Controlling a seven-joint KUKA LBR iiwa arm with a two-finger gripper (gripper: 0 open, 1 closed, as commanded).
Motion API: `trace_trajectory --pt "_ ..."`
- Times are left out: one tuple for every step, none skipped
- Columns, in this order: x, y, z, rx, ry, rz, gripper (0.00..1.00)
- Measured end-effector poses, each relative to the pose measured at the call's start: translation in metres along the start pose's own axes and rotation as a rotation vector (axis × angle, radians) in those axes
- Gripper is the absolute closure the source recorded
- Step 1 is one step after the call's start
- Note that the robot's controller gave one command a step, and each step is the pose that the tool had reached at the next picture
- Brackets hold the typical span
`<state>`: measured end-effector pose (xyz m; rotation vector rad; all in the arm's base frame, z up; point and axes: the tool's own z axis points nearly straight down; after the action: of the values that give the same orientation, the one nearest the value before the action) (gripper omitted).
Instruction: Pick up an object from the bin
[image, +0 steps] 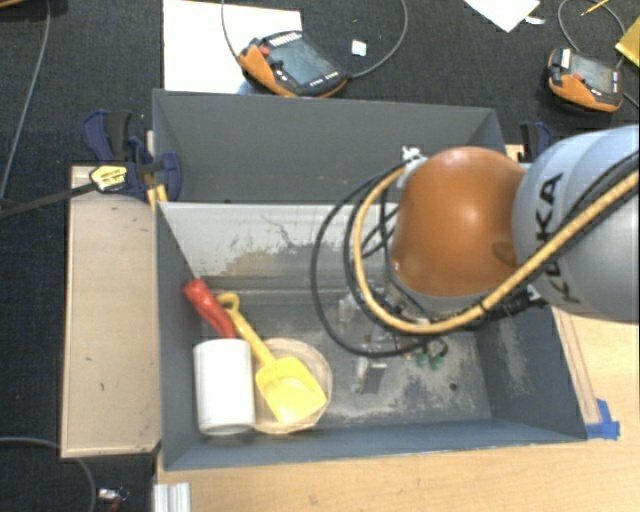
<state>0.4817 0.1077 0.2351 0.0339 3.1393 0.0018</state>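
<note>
Robot arm (580, 230) at work over a grey bin (300, 150). In the near-left corner a white cylinder (224, 386) stands beside a shallow tan dish (314, 368). A yellow scoop (285, 388) lies in the dish, with a red handle (208, 306) just beyond. The hand (372, 372) hangs low over the scuffed bin floor at centre, apart from that cluster, a small green bit (432, 358) to its right. Whether it is open or grips anything cannot be told. Beyond the far wall an orange handset (290, 62) and a second handset (585, 80) lie on dark floor (60, 60).

Materials and finish
Bin (300, 150) matt grey metal, floor scuffed; scoop (285, 388) glossy yellow plastic; white cylinder (223, 385) smooth, matt.
</note>
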Motion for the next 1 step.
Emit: trace_trajectory --pt "0.0 0.0 0.0 0.0 0.0 0.001 0.0"
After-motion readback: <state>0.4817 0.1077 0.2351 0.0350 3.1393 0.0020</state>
